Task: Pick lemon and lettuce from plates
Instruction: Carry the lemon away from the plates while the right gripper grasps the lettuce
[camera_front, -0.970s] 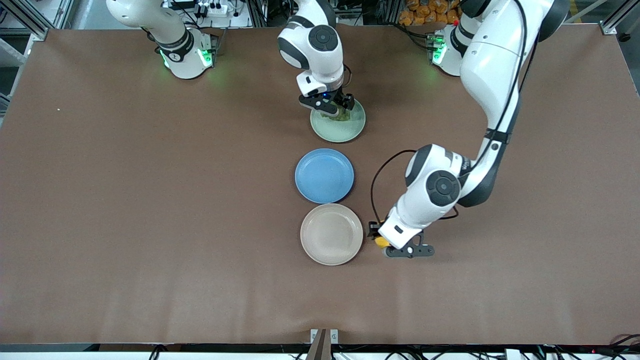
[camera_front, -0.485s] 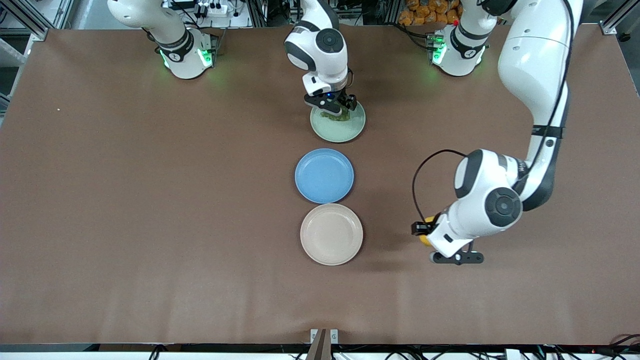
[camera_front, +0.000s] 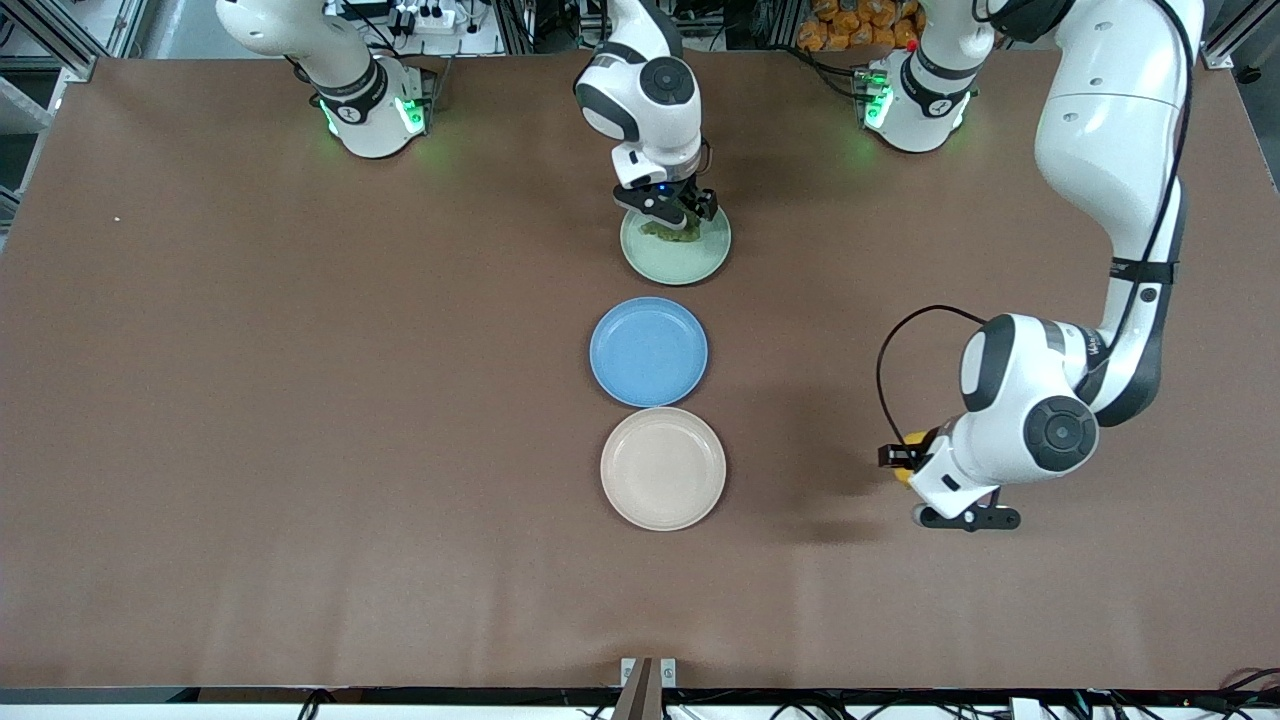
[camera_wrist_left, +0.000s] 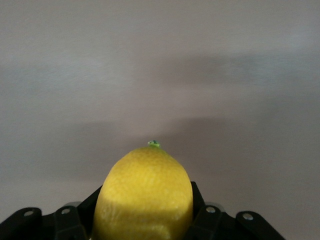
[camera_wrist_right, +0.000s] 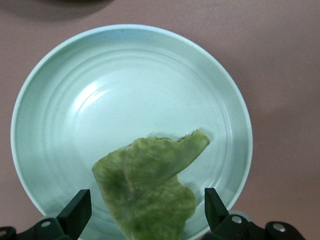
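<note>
1. The lemon (camera_wrist_left: 144, 195) is off its plate — clamped in the left hand (camera_front: 905, 468), up over bare desk (camera_front: 300, 400) at about 3 o'clock from the empty beige plate (camera_front: 663, 468).
2. The lettuce (camera_wrist_right: 150, 192) lies on the mint plate (camera_wrist_right: 60, 125), at 12 o'clock from the blue plate (camera_front: 648, 351).
3. The right hand (camera_wrist_right: 145, 220) straddles the leaf, fingers spread wide, gripping nothing — that pick looks left to do.

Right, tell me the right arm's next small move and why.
Probably close and lift: the right gripper sits open around the lettuce, which still lies on the green plate. The left gripper already holds the lemon over bare table.
</note>
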